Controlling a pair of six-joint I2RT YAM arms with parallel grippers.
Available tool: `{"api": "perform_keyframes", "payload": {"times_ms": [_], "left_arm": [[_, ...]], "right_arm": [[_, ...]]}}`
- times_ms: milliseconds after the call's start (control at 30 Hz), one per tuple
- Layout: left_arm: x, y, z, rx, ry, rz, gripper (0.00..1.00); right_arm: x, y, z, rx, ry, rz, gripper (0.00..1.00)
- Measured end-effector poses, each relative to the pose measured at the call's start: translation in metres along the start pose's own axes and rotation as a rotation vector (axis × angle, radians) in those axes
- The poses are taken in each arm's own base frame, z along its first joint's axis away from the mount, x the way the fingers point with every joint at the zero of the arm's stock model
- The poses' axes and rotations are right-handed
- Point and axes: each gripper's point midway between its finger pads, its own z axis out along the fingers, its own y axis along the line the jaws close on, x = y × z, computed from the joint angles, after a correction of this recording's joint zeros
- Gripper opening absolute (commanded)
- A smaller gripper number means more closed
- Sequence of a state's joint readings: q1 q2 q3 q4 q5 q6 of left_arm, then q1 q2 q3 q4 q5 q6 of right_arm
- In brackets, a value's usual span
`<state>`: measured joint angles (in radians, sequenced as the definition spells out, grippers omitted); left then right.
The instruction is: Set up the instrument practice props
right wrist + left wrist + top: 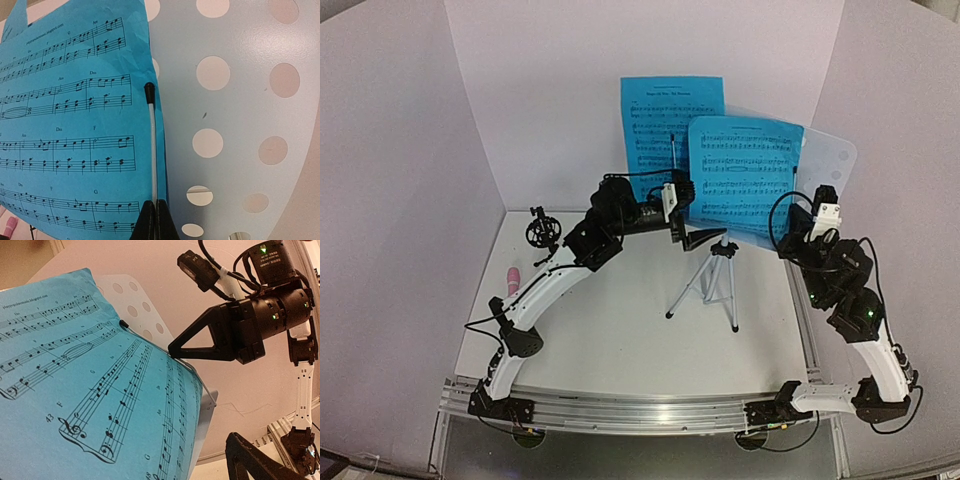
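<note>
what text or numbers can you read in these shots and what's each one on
"43": left margin of the front sheet-music page, left wrist view.
"Am", "Dm", "F", "G": chord letters above staves on that page, right wrist view.
Web address along the page's top edge: too blurred.
Rear sheet-music page title: too small.

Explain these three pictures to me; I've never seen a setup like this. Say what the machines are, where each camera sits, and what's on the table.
Two robot arms stand at a table's edge. One picture looks down from above; the others come from wrist cameras. The music stand on tripod legs carries a blue sheet-music page; a second page sits behind. A pink microphone and black mic mount rest at left. The left gripper is open, holding nothing. The right gripper is shut at the stand's wire page holder.
</note>
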<state>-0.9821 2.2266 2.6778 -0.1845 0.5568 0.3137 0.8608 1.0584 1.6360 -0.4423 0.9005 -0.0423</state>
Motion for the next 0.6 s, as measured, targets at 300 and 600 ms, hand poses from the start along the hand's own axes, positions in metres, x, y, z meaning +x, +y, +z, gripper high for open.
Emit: {"api": "perform_keyframes", "payload": {"times_ms": [300, 600], "left_arm": [[-0.033, 0.000, -0.013, 0.004, -0.039, 0.011, 0.90], [-0.047, 0.003, -0.019, -0.006, -0.058, -0.002, 0.40]], "right_arm": [[0.000, -0.004, 0.000, 0.024, 0.000, 0.014, 0.00], [0.000, -0.005, 0.000, 0.029, 0.000, 0.020, 0.00]]}}
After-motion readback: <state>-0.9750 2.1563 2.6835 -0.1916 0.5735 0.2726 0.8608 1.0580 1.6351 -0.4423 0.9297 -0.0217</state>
